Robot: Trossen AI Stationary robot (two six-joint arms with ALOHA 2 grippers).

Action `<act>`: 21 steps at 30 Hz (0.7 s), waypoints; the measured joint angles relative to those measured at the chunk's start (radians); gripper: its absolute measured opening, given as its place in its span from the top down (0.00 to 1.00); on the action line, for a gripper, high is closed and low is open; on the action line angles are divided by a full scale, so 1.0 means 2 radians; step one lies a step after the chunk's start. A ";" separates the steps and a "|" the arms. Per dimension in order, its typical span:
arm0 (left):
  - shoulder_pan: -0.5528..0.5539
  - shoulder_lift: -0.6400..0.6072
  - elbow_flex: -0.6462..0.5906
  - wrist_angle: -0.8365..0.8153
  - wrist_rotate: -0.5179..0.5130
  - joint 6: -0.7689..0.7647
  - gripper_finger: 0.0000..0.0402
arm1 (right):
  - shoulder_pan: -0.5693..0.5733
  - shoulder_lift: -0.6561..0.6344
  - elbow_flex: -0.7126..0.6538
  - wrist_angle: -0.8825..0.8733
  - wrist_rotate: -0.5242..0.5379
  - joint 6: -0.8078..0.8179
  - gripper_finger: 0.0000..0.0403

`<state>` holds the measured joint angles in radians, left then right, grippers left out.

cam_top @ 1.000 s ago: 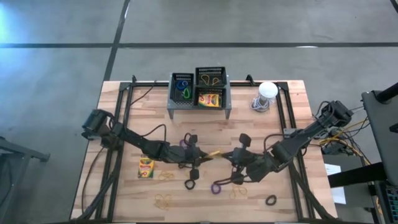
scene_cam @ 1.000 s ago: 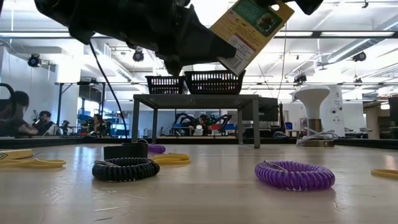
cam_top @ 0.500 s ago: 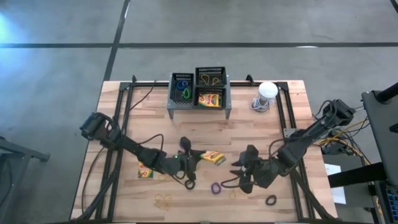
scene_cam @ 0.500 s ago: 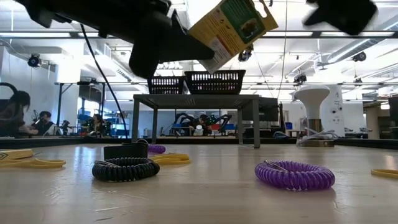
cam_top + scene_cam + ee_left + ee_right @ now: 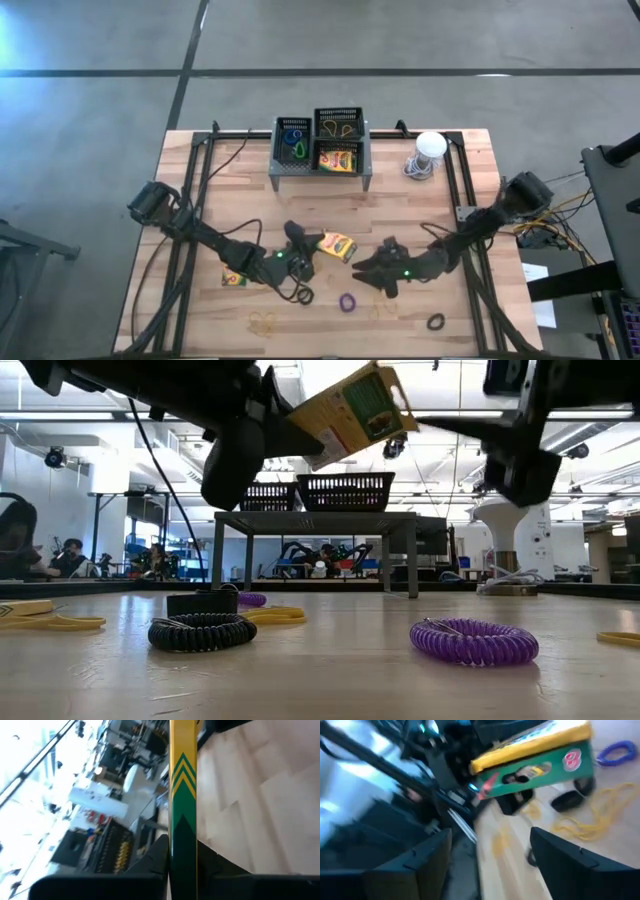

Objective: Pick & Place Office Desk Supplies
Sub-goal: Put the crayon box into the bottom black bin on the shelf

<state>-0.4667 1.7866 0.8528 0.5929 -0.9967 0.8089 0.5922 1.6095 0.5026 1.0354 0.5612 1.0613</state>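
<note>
- My left claw [image 5: 308, 248] is clamped on a crayon box [image 5: 337, 245], held tilted in the air above the tabletop [image 5: 200, 200]; the low view shows it well off the wood.
- My right claw [image 5: 378, 270] hangs just beside that box with its fingers spread wide and nothing between them.
- Done, as I judge it: the rack [image 5: 320, 148], far ahead of my claws, already has a crayon box [image 5: 338, 160] in one basket, blue and green loop bands [image 5: 292, 146] in another, and tan rubber bands in the third.
- Left: a third crayon box [image 5: 233, 277] lies on the tabletop behind my left claw.
- Also left: a purple loop band [image 5: 347, 301] lies between my claws, a black loop band [image 5: 434, 322] beyond my right claw, and tan rubber bands [image 5: 264, 322] near the front edge.
- So I reckon about half remains.
</note>
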 joint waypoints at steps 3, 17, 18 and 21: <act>0.000 0.000 0.001 0.003 -0.018 0.028 0.89 | -0.014 0.045 -0.009 0.074 0.017 0.049 0.30; 0.000 -0.001 -0.001 -0.006 -0.043 0.079 0.89 | -0.048 0.174 0.026 0.267 0.050 0.046 0.33; 0.000 -0.001 -0.001 -0.009 -0.044 0.079 0.89 | -0.047 0.173 0.026 0.266 0.064 0.045 0.33; 0.000 -0.001 -0.001 -0.015 -0.043 0.078 0.89 | -0.049 0.164 0.023 0.267 0.092 0.044 0.35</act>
<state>-0.4660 1.7851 0.8509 0.5620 -1.0837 0.9657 0.4948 1.9370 0.5489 1.5699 0.7446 1.1486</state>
